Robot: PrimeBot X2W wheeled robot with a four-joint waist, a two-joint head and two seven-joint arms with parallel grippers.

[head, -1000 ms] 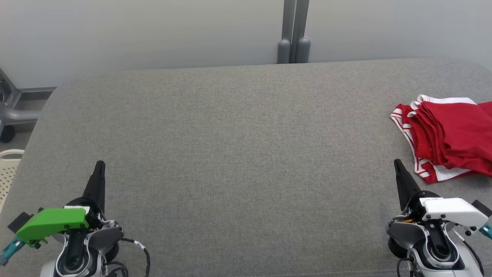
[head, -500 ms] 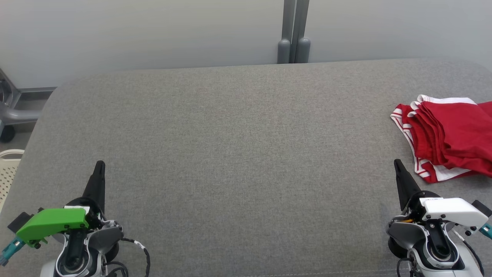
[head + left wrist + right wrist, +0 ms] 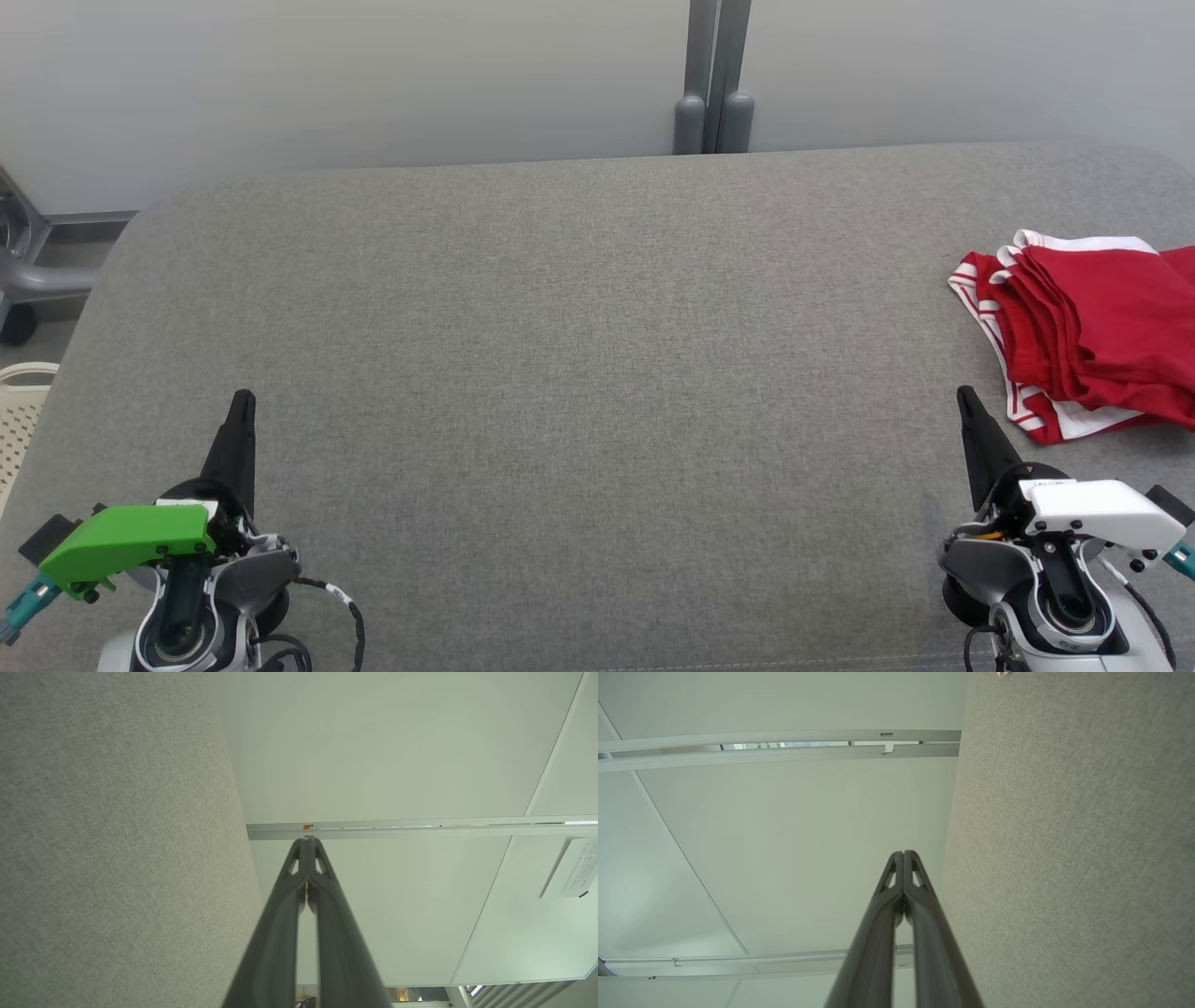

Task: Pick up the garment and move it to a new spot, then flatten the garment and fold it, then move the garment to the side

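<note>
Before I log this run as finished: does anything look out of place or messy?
Nothing stands out. The red-and-white garment lies loosely folded at the right of the grey surface, partly past the picture's edge; nothing spilled or damaged.

- The garment (image 3: pixel 1092 336) is laid on the padded surface (image 3: pixel 597 373), at its right side, and is partly cut off by the head view's right edge.
- The left gripper (image 3: pixel 242 399) is held over the surface's near left part.
- The right gripper (image 3: pixel 963 394) is held over the near right part, near the garment's front left corner and apart from it.
- Behind the surface a wall (image 3: pixel 373 75) is set, with a post (image 3: pixel 714 84) against it near the middle.
- A basket (image 3: pixel 19 420) is placed off the surface's left edge, with a wheeled frame (image 3: pixel 28 271) behind it.
</note>
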